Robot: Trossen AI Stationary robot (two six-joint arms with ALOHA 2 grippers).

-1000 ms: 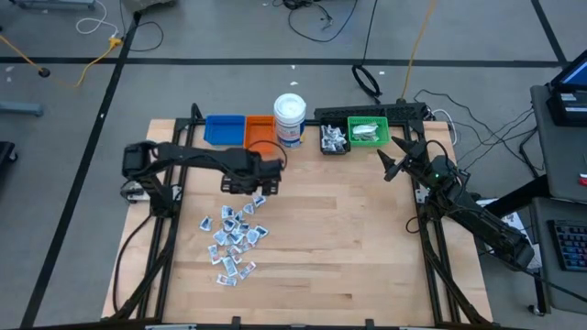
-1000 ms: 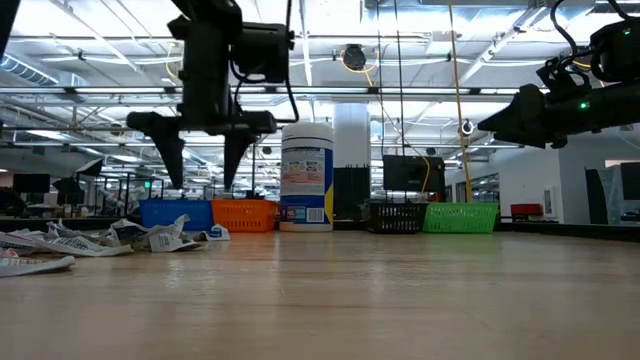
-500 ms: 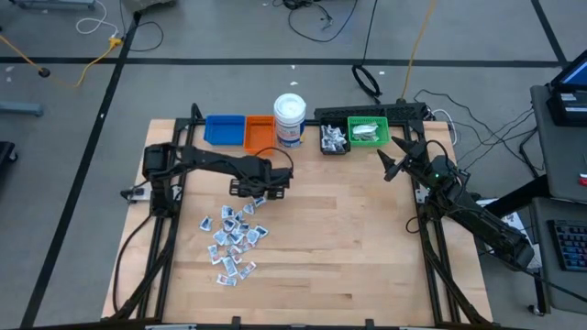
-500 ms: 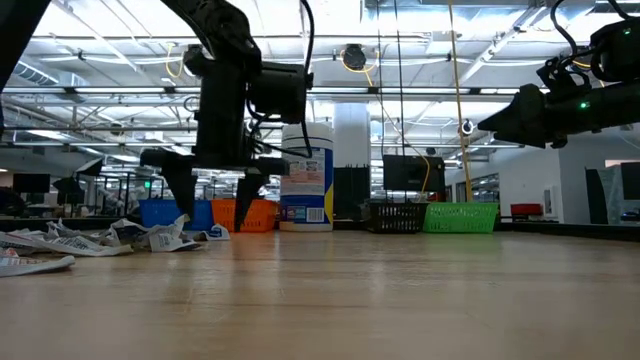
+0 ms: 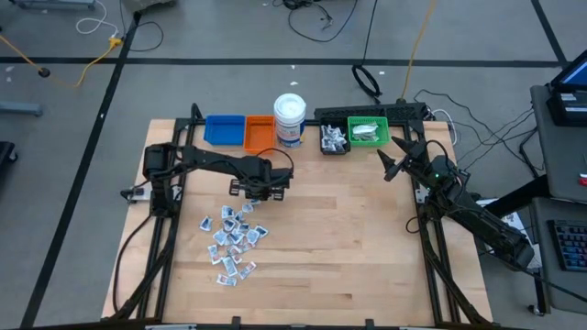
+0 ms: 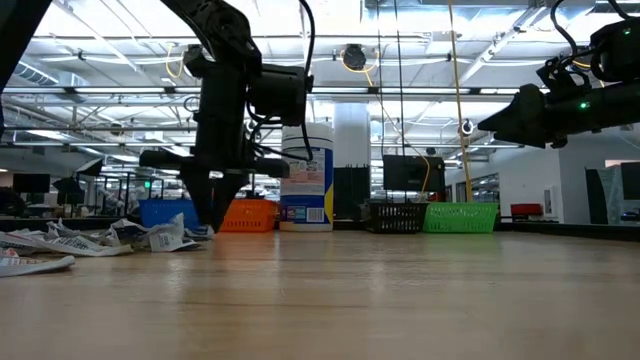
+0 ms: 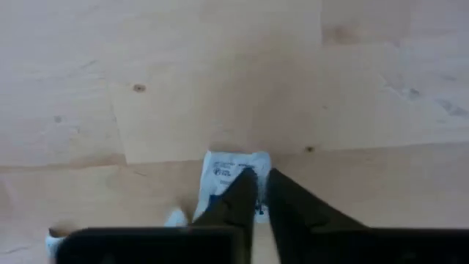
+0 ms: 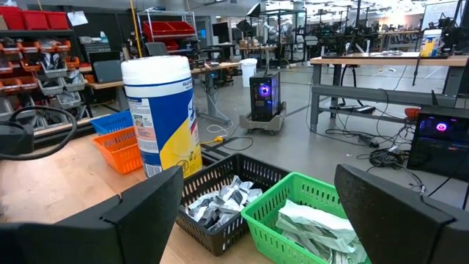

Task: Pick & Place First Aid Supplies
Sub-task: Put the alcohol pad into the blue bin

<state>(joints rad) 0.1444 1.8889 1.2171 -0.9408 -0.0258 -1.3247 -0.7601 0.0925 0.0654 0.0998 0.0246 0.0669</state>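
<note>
1. Left gripper is low over the table, at the upper edge of the packet scatter. In the left wrist view its 2 dark fingers are pinched nearly together on 1 white packet with blue print, which lies flat on the wood.
2. Low view: the left gripper points straight down, tips at the tabletop.
3. The other first aid supplies lie loose on the table nearer the front edge than that gripper, roughly 15 to 20 small white and light-blue packets; an exact count cannot be made. In the low view the pile sits at the left.
4. Right gripper hangs above the table beside the green bin, jaws spread wide, nothing between them. The right wrist view shows its 2 fingers far apart.
5. 4 bins along the back edge: blue bin, orange bin, black bin, green bin. Black and green each hold pale packets; the number is unreadable.
6. 1 white jar with a blue label stands upright between the orange and black bins.
7. Surface: pale wooden table, planked, with knots.
8. Room: grey floor with cables; workbenches, red storage bins and ceiling lights beyond.
</note>
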